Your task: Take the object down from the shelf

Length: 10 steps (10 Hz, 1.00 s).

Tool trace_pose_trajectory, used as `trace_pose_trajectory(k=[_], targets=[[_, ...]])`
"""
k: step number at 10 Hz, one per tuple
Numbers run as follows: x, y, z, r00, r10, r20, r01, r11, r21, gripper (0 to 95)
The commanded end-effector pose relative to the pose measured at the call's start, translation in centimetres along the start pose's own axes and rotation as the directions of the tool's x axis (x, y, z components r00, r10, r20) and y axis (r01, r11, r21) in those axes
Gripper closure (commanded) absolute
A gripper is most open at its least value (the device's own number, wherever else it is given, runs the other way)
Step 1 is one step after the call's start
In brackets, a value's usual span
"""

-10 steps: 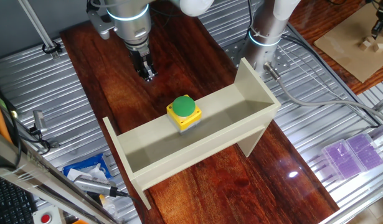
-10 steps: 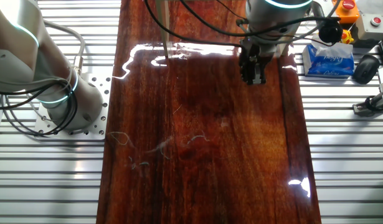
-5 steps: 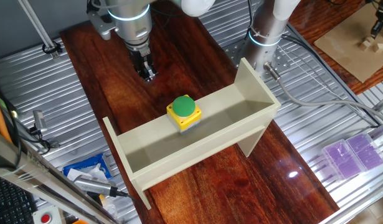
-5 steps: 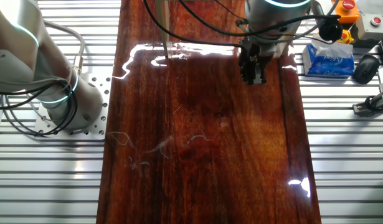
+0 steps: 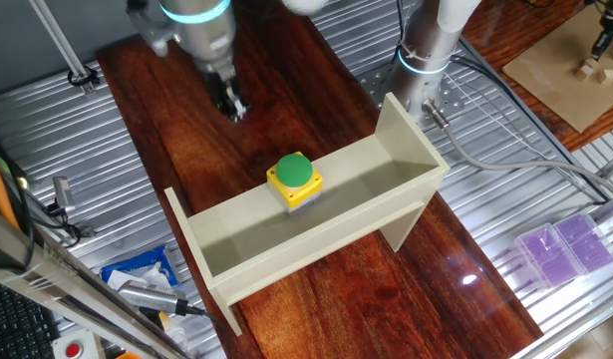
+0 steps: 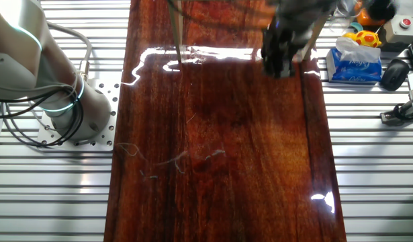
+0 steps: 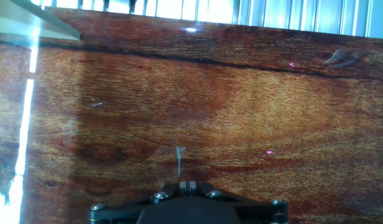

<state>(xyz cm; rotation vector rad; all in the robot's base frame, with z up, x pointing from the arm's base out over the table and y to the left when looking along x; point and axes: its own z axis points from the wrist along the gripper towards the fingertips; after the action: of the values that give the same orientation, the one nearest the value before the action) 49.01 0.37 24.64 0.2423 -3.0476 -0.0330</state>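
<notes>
The object (image 5: 294, 179), a yellow box on a grey base with a green dome button, sits on the back rail of the long beige shelf (image 5: 316, 231) in one fixed view. My gripper (image 5: 232, 109) hangs above the wooden table behind the shelf, to the left of the object and apart from it. Its fingers are pressed together and hold nothing. In the other fixed view the gripper (image 6: 279, 67) is blurred near the table's far right. The hand view shows the shut fingertips (image 7: 187, 185) over bare wood; the object is out of that view.
The wooden tabletop (image 5: 176, 140) lies between metal slatted surfaces. A second arm's base (image 5: 426, 60) stands behind the shelf's right end. A tissue pack (image 6: 354, 60) and tools lie off the table's edge. A shelf corner (image 7: 29, 25) shows in the hand view.
My gripper has moved straight up, still shut; it is motion-blurred now. The object and shelf have not moved.
</notes>
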Motion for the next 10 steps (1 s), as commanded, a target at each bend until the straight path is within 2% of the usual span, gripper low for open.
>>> trace_pose_trajectory(k=[1,3,6,9,10], targets=[[1.42,0.77,-4.59,1.000,-0.011,-0.008,0.011,1.000,0.000,95.0],[1.42,0.77,-4.59,0.999,-0.050,-0.004,0.050,0.999,-0.001,95.0],[1.42,0.77,-4.59,0.987,-0.161,0.008,0.161,0.987,-0.006,95.0],[1.42,0.77,-4.59,0.988,-0.157,0.012,0.157,0.988,-0.011,95.0],[1.59,0.84,-4.98,0.988,-0.154,0.013,0.154,0.988,-0.015,95.0]])
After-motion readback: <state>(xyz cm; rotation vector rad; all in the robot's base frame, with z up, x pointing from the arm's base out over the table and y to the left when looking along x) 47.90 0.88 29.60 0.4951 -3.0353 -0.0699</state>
